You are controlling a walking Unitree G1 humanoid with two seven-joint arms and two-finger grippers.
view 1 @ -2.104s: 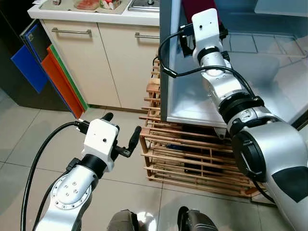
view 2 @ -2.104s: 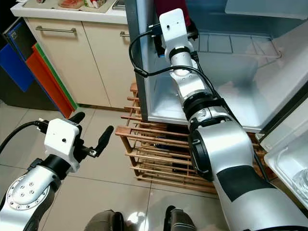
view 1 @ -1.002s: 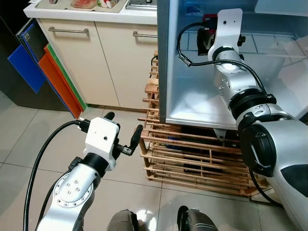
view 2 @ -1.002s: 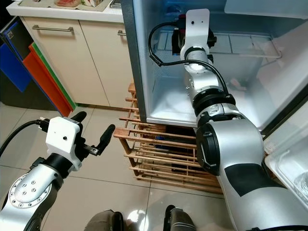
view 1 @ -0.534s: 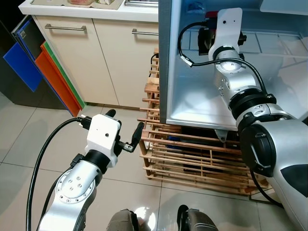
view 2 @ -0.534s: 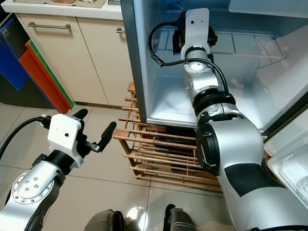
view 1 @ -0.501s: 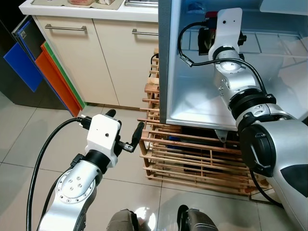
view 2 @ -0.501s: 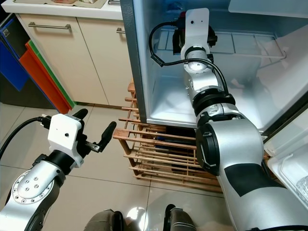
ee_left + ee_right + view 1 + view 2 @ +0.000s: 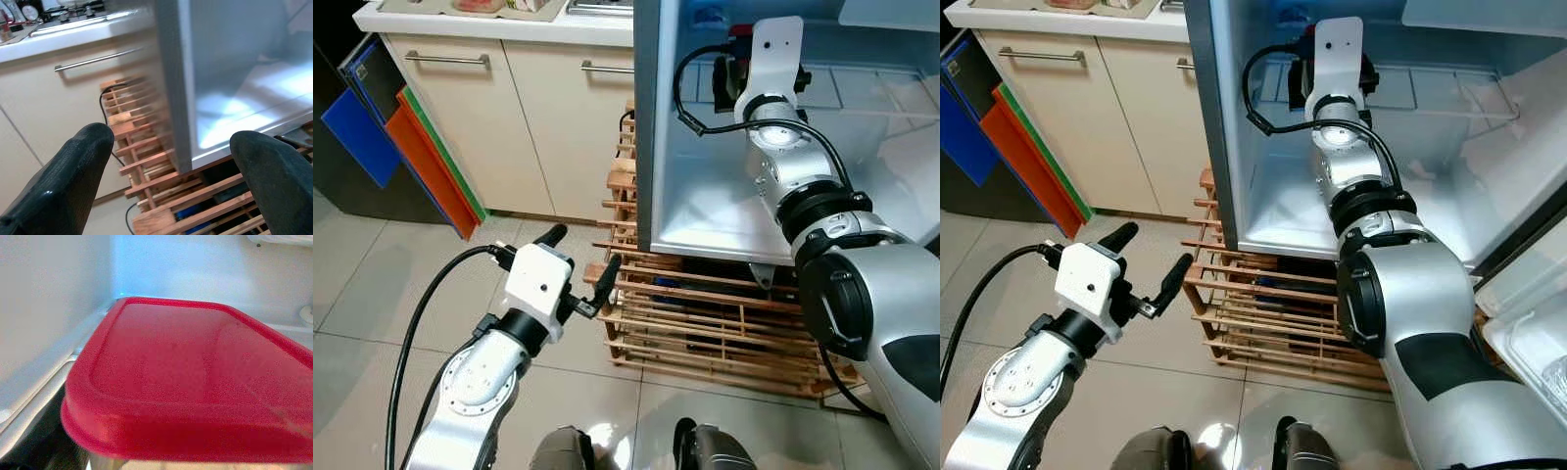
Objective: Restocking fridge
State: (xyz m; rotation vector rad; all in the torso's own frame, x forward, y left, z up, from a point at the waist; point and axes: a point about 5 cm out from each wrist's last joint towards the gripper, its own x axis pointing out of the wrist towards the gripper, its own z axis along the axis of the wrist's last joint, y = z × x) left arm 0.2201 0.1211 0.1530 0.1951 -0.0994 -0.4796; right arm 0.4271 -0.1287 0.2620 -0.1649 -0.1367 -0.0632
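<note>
- Right gripper (image 9: 736,70) reaches deep into the open fridge (image 9: 705,196); whether its fingers are parted or closed, cannot tell.
- One red-lidded container (image 9: 195,396) directly ahead of it, close up, beside the fridge's inner wall.
- Left gripper (image 9: 580,266) fingers spread wide, holding nothing, near one wooden rack (image 9: 705,323) below the fridge.

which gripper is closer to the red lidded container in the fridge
Right. The right gripper is up inside the fridge at the red-lidded container. The left gripper hovers open outside, low by the wooden rack.
</note>
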